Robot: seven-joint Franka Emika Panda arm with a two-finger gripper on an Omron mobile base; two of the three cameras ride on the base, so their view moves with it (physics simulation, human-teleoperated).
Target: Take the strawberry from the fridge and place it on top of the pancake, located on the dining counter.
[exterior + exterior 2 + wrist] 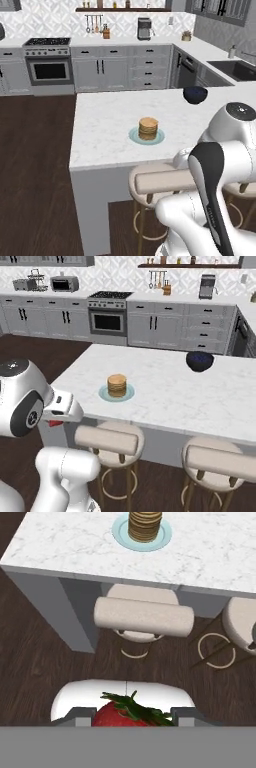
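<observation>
The gripper [131, 722] is closed on the strawberry [125, 716], which sits between the two fingertips at the bottom of the hand view, its red flesh and green leafy cap showing; a small patch of the same red shows under the white hand in the right base view [56, 423]. The hand hangs low on the near side of the dining counter [105, 125], above the dark wood floor and short of the counter's near edge, so the fruit is well apart from the pancake [148, 128]. The pancake is a short tan stack on a pale blue plate [134, 136], standing on the white stone top toward its near edge. Farther back and to the right on the same top sits a dark blue bowl [195, 94], well apart from the plate. Two stools with pale padded backs stand tucked under the near edge; the left stool [143, 615] is just below the plate in the hand view, and the right stool [220, 465] stands beside it. Beyond the counter, against the far wall, are an oven [106, 320] and grey cabinets [117, 67].
</observation>
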